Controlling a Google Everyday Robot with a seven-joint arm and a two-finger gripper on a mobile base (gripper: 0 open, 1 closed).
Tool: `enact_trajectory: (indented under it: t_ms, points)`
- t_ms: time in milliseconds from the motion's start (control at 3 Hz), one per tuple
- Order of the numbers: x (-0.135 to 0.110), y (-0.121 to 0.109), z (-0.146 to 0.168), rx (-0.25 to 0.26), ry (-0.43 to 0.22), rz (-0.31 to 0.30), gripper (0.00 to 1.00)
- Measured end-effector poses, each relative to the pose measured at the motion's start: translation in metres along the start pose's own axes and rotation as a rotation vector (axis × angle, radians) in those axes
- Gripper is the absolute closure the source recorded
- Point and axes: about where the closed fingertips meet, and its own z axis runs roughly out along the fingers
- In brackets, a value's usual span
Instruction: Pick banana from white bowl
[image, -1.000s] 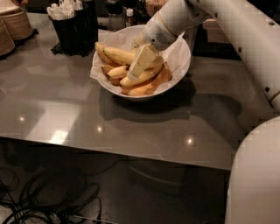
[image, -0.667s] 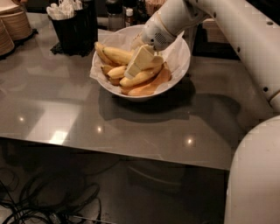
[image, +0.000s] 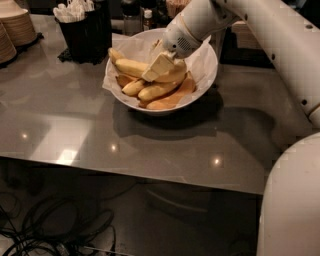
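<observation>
The white bowl (image: 207, 75), lined with crinkled white paper, stands at the back middle of the grey table and holds several bananas. The banana (image: 131, 66), long and plain yellow, lies across the top of the pile. My gripper (image: 159, 66) is down inside the bowl, right on the middle of this banana and covering part of it. My white arm reaches in from the upper right. Shorter yellow bananas (image: 156, 91) and a darker orange-tinted one (image: 172, 100) lie below it.
A black holder (image: 86, 35) with white items stands just left of the bowl. Stacks of tan paper bowls (image: 17, 27) sit at the far left. Small bottles (image: 146, 17) stand behind. My white base (image: 292, 200) fills the lower right. Cables (image: 45, 230) lie on the floor.
My gripper has shifted a little up and to the left inside the bowl, onto the long banana. Some bananas have shifted a little and the bowl has stayed in place.
</observation>
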Motion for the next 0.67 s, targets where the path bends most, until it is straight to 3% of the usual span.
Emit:
enact_trajectory:
  t_ms: [333,667]
  points:
    - [0.000,0.000,0.000,0.000,0.000,0.000,0.88]
    - [-0.013,0.004,-0.026,0.033,-0.088,-0.044,1.00]
